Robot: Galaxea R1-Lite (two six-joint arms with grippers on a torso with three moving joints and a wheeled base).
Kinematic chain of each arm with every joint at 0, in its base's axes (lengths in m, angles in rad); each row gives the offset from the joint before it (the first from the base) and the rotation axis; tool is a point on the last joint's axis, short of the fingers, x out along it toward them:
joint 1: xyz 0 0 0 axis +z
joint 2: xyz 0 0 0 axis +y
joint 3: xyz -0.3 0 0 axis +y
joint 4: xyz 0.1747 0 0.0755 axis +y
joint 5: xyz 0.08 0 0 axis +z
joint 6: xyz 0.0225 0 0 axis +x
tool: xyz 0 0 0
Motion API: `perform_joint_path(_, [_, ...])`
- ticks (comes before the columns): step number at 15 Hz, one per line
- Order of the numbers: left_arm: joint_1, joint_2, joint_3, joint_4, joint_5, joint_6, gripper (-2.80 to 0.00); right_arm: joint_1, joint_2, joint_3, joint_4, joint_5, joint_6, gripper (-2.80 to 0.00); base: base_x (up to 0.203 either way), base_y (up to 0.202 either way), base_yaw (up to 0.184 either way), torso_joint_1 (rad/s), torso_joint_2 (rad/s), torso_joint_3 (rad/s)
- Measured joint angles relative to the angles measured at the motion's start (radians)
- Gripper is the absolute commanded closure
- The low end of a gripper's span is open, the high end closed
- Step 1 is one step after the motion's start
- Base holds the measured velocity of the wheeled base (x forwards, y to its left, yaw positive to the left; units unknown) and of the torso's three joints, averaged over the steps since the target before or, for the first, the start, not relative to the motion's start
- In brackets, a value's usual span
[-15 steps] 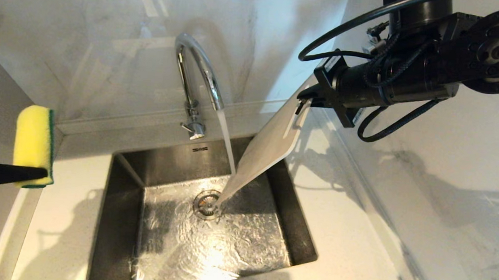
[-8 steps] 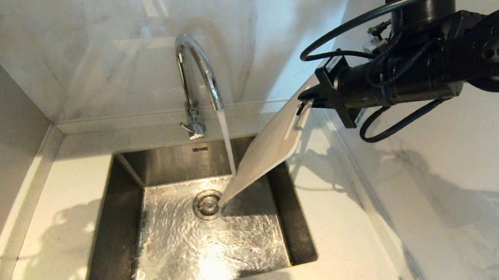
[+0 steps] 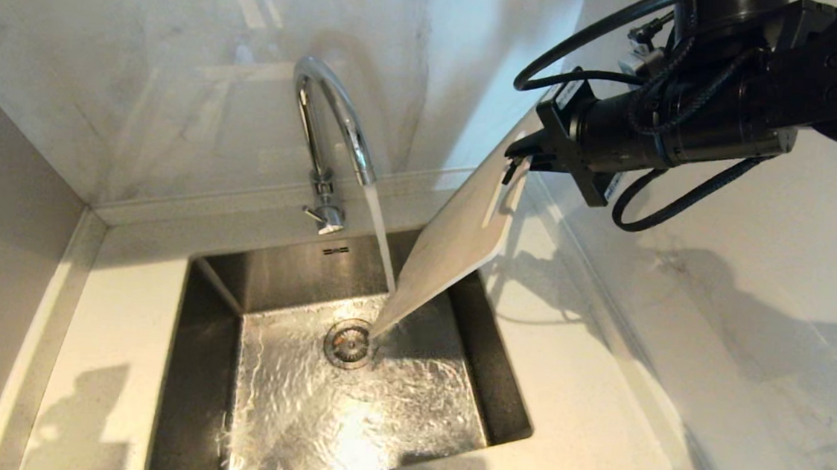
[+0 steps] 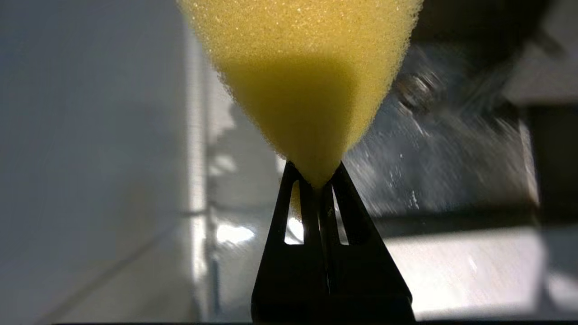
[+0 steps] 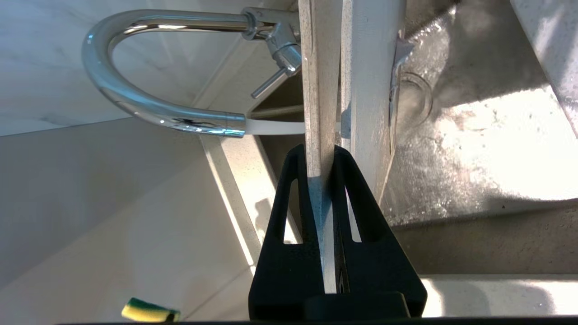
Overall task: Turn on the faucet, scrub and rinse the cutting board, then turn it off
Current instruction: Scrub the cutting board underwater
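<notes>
The chrome faucet runs, and its stream hits the cream-white cutting board. The board slants down into the steel sink, its low corner near the drain. My right gripper is shut on the board's upper end, above the sink's back right corner. In the right wrist view the board's edge stands between the black fingers, with the faucet beyond. My left gripper is out of the head view, shut on a yellow sponge.
Marble walls close the corner behind and to the left of the sink. A light counter runs around it. A pale marble side wall stands beyond my right arm. Water ripples over the sink floor. The sponge shows far off in the right wrist view.
My left gripper has carried the sponge leftward out of the head view. My right arm has lifted the board's upper end slightly up and to the right.
</notes>
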Motion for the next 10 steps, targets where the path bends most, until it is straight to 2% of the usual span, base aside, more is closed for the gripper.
perform_joint_path(1, [0.041, -0.016, 0.045, -0.061, 0.041, -0.013, 0.0, 0.002, -0.004, 0.0, 0.002, 0.001, 0.0, 0.0, 0.0, 0.0, 0.0, 0.0, 0.0, 0.0])
perform_joint_path(2, [0.075, -0.038, 0.087, -0.096, 0.053, -0.018, 0.0, 0.004, -0.008, 0.0, 0.004, 0.002, 0.0, 0.0, 0.0, 0.0, 0.0, 0.0, 0.0, 0.0])
perform_joint_path(4, [0.118, -0.11, 0.197, -0.136, 0.035, -0.017, 0.0, 0.006, -0.016, 0.0, 0.004, 0.002, 0.0, 0.0, 0.0, 0.0, 0.0, 0.0, 0.0, 0.0])
perform_joint_path(5, [0.127, -0.144, 0.244, -0.155, 0.004, -0.004, 0.0, 0.006, -0.021, 0.0, 0.004, 0.002, 0.0, 0.0, 0.0, 0.0, 0.0, 0.0, 0.0, 0.0])
perform_joint_path(8, [0.138, -0.243, 0.384, -0.226, -0.147, 0.087, 0.0, 0.007, -0.042, 0.0, 0.023, 0.002, 0.003, 0.0, 0.0, 0.0, 0.0, 0.0, 0.0, 0.0])
perform_joint_path(10, [0.14, -0.327, 0.471, -0.237, -0.179, 0.141, 0.0, 0.007, -0.059, 0.0, 0.036, 0.002, 0.004, 0.0, 0.0, 0.0, 0.0, 0.0, 0.0, 0.0])
